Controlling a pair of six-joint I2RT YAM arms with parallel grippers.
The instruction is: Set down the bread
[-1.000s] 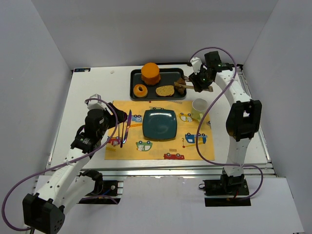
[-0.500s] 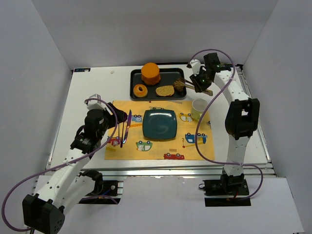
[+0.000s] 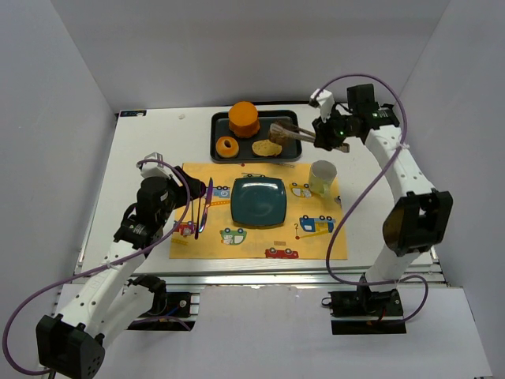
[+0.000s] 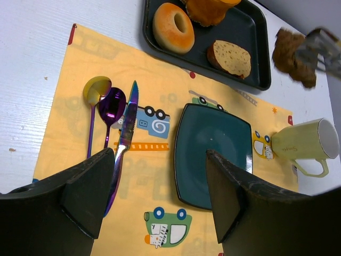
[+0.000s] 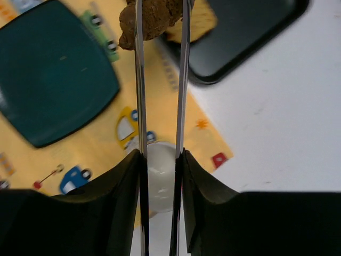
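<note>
The dark brown croissant roll [image 3: 280, 130] is pinched at the tip of metal tongs [image 3: 302, 135] and hangs above the right part of the black tray [image 3: 218, 120]. My right gripper [image 3: 322, 136] is shut on the tongs. In the right wrist view the roll [image 5: 154, 18] sits between the two tong blades [image 5: 139, 96] ahead of the gripper [image 5: 160, 157]. The flat golden slice [image 3: 267, 148] lies in the tray, seen also in the left wrist view [image 4: 232, 57]. My left gripper [image 4: 160, 197] is open and empty over the yellow placemat [image 3: 316, 245].
An orange-glazed doughnut [image 3: 227, 147] and a tall orange cylinder [image 3: 244, 118] are in the tray. A teal square plate [image 3: 258, 200] lies mid-mat, a pale green mug [image 3: 322, 177] at its right. Two spoons and a knife [image 4: 128, 125] lie on the mat's left.
The right arm has swung its elbow out to the right and lifted the tongs. The roll has come up from the tray's right end and moved a little left.
</note>
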